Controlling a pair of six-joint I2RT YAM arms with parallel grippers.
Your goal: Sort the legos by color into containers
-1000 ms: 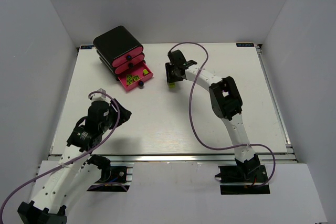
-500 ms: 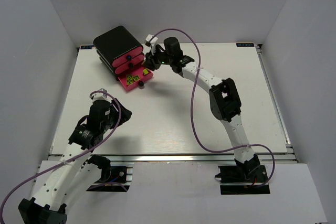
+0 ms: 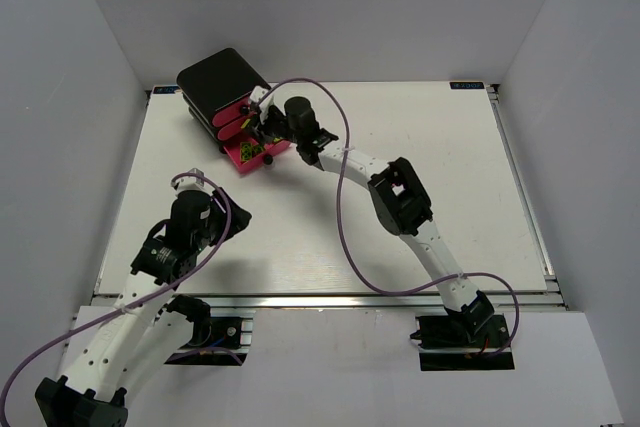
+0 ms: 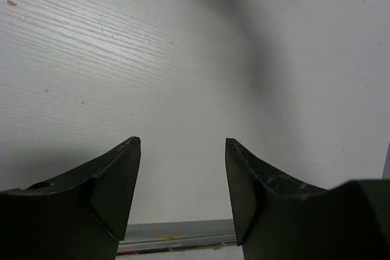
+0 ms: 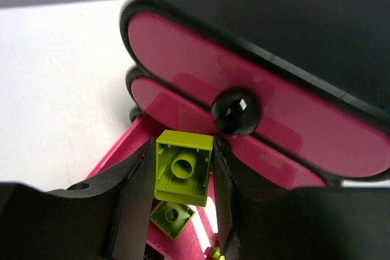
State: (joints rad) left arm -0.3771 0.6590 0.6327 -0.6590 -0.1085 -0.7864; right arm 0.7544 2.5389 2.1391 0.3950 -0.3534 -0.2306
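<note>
My right gripper [image 5: 183, 172] is shut on a lime yellow-green lego [image 5: 183, 167], hollow underside towards the camera, held over the open bottom pink drawer [image 5: 125, 144]. Another lime lego [image 5: 172, 217] lies in that drawer below it. The two upper pink drawers [image 5: 201, 71] with a black knob [image 5: 236, 111] are closed, just behind the held brick. In the top view the right gripper [image 3: 268, 127] hangs over the open drawer [image 3: 240, 155] of the black cabinet [image 3: 215, 77]. My left gripper [image 4: 181, 175] is open and empty above bare table; in the top view it [image 3: 237, 217] sits near the front left.
The white table [image 3: 440, 167] is walled in on three sides. A metal rail [image 3: 330, 299] runs along its front edge. The right arm's purple cable [image 3: 345, 237] loops over the middle of the table.
My right gripper has carried the lime lego from the table's back middle leftward to over the open bottom drawer. The left arm has barely moved.
</note>
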